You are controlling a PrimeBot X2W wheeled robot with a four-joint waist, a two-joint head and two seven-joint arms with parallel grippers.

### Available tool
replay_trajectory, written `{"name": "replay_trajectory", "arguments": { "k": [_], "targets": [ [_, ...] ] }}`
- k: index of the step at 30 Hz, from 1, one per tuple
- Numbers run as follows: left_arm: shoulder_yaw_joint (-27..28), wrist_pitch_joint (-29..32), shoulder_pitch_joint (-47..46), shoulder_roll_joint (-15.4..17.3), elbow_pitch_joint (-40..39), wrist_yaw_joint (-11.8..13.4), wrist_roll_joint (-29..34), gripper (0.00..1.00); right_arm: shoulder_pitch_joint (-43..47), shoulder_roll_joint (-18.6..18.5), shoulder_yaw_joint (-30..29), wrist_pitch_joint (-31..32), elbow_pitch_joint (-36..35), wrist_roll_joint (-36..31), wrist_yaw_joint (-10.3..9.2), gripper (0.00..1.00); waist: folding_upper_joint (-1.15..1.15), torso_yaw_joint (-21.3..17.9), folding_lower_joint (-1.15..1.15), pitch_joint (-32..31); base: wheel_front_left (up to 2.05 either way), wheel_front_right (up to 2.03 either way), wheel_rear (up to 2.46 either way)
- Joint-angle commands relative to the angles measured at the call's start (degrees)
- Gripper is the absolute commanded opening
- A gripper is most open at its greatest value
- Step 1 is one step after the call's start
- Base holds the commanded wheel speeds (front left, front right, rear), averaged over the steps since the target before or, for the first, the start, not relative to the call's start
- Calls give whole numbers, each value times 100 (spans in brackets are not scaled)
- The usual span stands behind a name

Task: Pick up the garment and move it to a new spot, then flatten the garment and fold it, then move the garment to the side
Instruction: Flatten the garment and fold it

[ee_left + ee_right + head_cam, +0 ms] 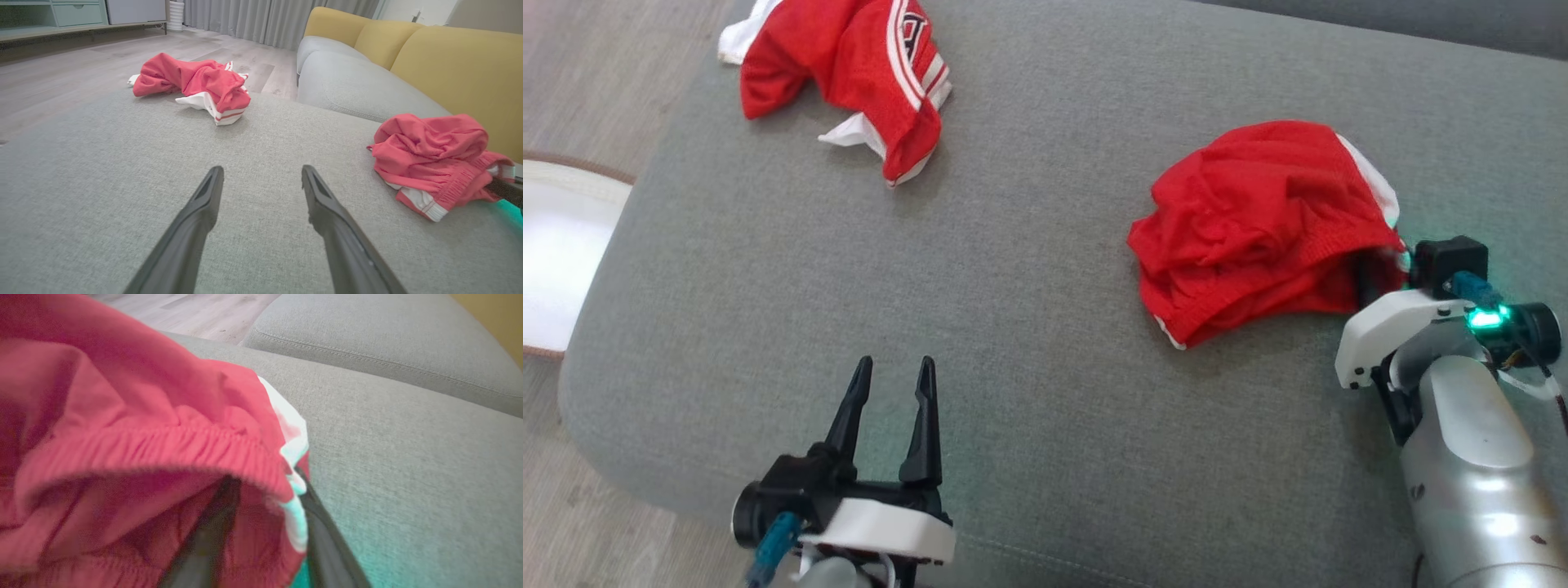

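Closest to me, my left claw (894,363) hangs low over the grey cushion (1045,343) with its two fingers spread wide and nothing between them. In the left wrist view the left claw (261,169) has only bare grey fabric under it.

Off to the right, my right claw (1376,278) is pushed into the near edge of the red shorts (1258,220). In the right wrist view, one finger (212,522) is tucked inside the elastic waistband and the other (327,539) lies outside along the white trim. The cloth sits between them, but I cannot tell whether they are pinching it. A green light glows on the right wrist.

The red shorts lie crumpled in a heap on the right part of the cushion, well apart from my left claw.

Farther off, a red and white jersey (849,73) lies bunched at the far left corner of the cushion. Beyond it I see wooden floor (61,69), and on the right the sofa's yellow backrest (449,61).
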Motion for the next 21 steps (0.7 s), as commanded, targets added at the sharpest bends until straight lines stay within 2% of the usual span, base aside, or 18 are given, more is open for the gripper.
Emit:
{"name": "replay_trajectory", "arguments": {
  "k": [1,5,8,13,14,21],
  "targets": [
    [237,-63,-161,1,-110,-5,86,100,-195,44,94,-196,-101,-22,22,0,0,-7,-1,-43,0,0,0],
    [268,-69,-89,-4,-87,2,114,100,-197,107,215,-501,-143,3,22,0,0,-141,-1,-237,0,0,0],
    [286,-71,-22,19,-94,1,131,100,-142,137,536,-620,-364,161,22,0,0,-291,-1,-410,0,0,0],
    [295,-73,97,78,-106,18,145,100,110,144,1558,-670,-1009,859,22,0,0,-467,-1,-741,0,0,0],
    [295,-73,97,78,-106,18,145,100,110,144,1558,-670,-1009,859,22,0,0,-467,-1,-741,0,0,0],
    [302,14,293,203,-212,89,123,100,714,146,3011,-246,-2294,1650,22,0,0,-551,-1,-1079,0,0,0]
  ]
}}
